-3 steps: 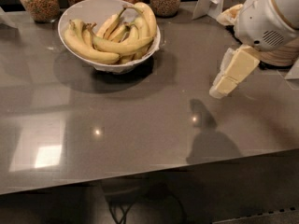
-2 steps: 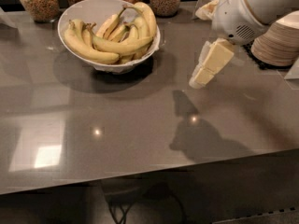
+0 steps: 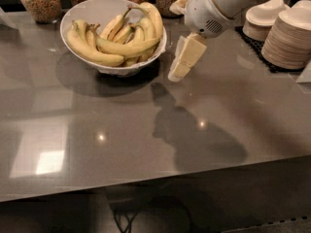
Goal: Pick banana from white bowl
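The white bowl (image 3: pixel 92 11) stands at the back left of the grey counter, filled with several yellow bananas (image 3: pixel 124 46). My gripper (image 3: pixel 181 68) hangs from the white arm (image 3: pixel 218 4) just right of the bowl's rim, above the counter, pointing down and to the left. It holds nothing that I can see.
Several glass jars of grains (image 3: pixel 41 1) line the back edge behind the bowl. Stacks of small pale bowls and plates (image 3: pixel 286 30) sit on a dark mat at the back right. The counter's front edge (image 3: pixel 155 183) runs across the lower part of the view.
The arm and gripper have moved left, from the right side of the counter to just beside the bowl. The bowl and bananas have not moved.
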Controlling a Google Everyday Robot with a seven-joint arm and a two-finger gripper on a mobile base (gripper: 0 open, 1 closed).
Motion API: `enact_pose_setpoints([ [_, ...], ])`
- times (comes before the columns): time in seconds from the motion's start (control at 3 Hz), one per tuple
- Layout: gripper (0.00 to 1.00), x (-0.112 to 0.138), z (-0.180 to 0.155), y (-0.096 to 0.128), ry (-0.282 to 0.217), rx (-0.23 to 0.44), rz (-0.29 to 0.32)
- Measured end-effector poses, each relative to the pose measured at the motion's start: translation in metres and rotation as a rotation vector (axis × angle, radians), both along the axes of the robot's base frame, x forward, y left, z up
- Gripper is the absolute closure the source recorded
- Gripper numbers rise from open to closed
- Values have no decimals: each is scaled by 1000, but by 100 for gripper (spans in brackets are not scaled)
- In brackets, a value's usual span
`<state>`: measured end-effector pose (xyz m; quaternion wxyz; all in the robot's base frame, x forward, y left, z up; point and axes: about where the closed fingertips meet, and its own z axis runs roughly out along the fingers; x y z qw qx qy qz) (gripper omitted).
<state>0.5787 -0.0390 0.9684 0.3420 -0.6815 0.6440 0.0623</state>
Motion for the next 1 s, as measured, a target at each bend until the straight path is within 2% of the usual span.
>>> enact_pose_setpoints([
  [0.67,0,51,-20,74,-25,-116,164],
  [1.0,0,50,-20,79,-26,-113,171],
])
